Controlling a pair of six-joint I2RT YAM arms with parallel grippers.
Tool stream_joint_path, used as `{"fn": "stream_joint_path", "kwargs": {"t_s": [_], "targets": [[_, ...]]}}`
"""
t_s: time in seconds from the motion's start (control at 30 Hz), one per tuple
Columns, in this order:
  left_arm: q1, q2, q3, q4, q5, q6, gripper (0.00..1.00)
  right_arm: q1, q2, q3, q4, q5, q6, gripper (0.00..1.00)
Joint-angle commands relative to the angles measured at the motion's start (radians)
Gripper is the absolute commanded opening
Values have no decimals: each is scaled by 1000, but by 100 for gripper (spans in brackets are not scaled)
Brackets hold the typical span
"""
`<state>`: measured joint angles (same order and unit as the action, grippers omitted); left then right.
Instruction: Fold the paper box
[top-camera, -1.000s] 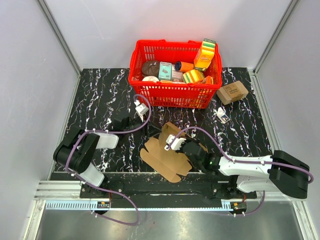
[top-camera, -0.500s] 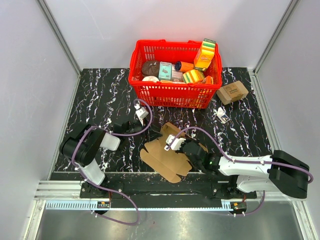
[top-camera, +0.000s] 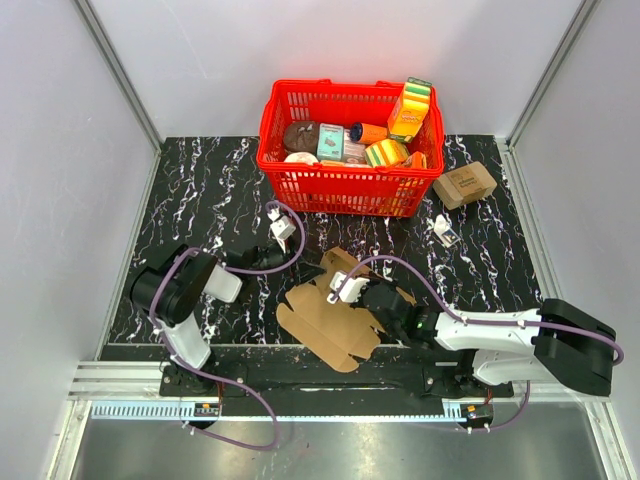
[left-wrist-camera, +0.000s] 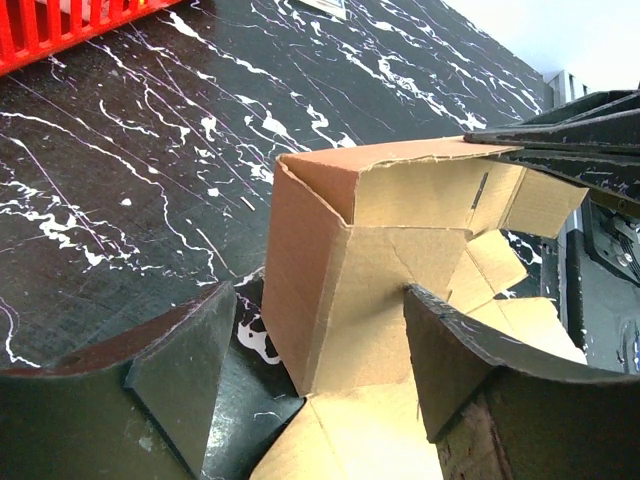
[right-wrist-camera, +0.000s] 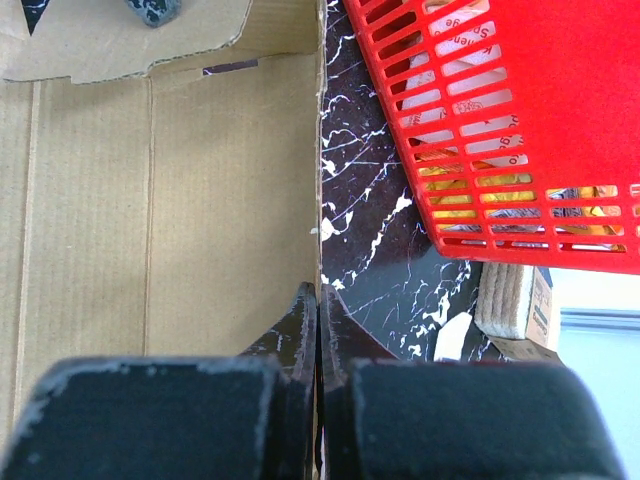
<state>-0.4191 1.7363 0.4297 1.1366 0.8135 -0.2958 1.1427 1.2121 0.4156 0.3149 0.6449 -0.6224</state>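
Right gripper (right-wrist-camera: 318, 300) clamps cropped paper box (right-wrist-camera: 150, 200).

My left arm (top-camera: 175, 290): folded, near-left corner, left jaws wide apart. Right arm (top-camera: 490, 330): low along near edge, right jaws clamping paper box (top-camera: 325, 325).

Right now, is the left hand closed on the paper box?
No, the left hand is open, with the paper box between its spread fingers.

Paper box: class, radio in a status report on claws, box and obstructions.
Left claw open, facing the paper box. Right claw shut on its edge. Two adjoining walls raised, near flaps flat. Red basket beyond, not touching.
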Motion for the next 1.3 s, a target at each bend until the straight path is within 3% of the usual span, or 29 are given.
{"fn": "stream_joint_path", "kwargs": {"t_s": [0.0,0.7,1.27], "targets": [[-6,37,-25,173,56,-19,72,9,-19,40,4,-4,-19,0],[-4,46,-95,275,55,-12,73,92,14,40,78,62,-221,0],[-12,37,-175,368,-66,-8,73,161,20,-6,118,94,-261,0]]}}
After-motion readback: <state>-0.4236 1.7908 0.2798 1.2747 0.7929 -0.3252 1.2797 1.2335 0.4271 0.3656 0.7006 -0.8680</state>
